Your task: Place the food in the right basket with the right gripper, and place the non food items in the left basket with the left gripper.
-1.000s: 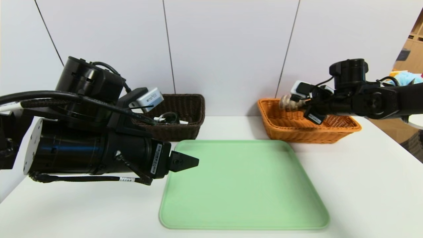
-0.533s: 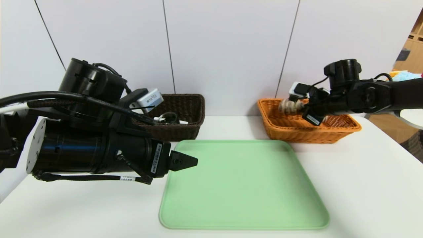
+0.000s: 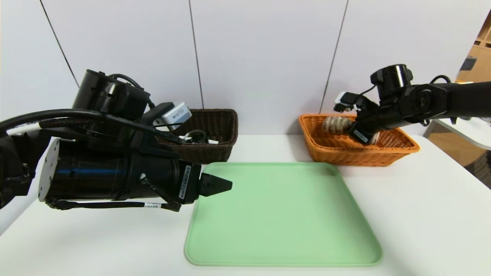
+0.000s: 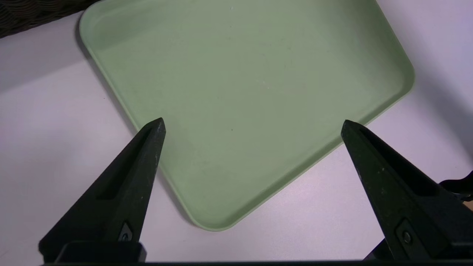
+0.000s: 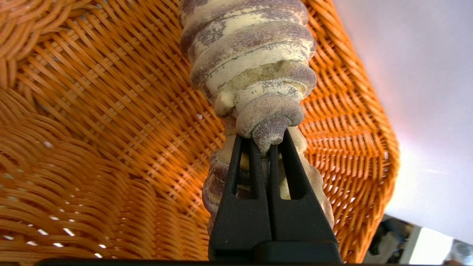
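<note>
The food (image 3: 334, 124), a ridged tan roll with purplish stripes, hangs low inside the orange right basket (image 3: 333, 151). My right gripper (image 3: 351, 128) is shut on one end of it. In the right wrist view, the food (image 5: 251, 66) sticks out past the right gripper (image 5: 264, 136), with the right basket (image 5: 111, 111) weave close behind. The dark left basket (image 3: 220, 126) holds the glass jar (image 3: 196, 136) and the white marker (image 3: 213, 142). My left gripper (image 3: 224, 186) hovers by the tray's left edge. In its wrist view the left gripper (image 4: 253, 122) is open and holds nothing.
A bare green tray (image 3: 284, 214) lies on the white table between the arms and in front of both baskets. The left wrist view shows the green tray (image 4: 240, 74) and a corner of it. A white panelled wall stands behind the baskets.
My right gripper has moved slightly down with the food at the orange basket. The left arm has shifted slightly to the right.
</note>
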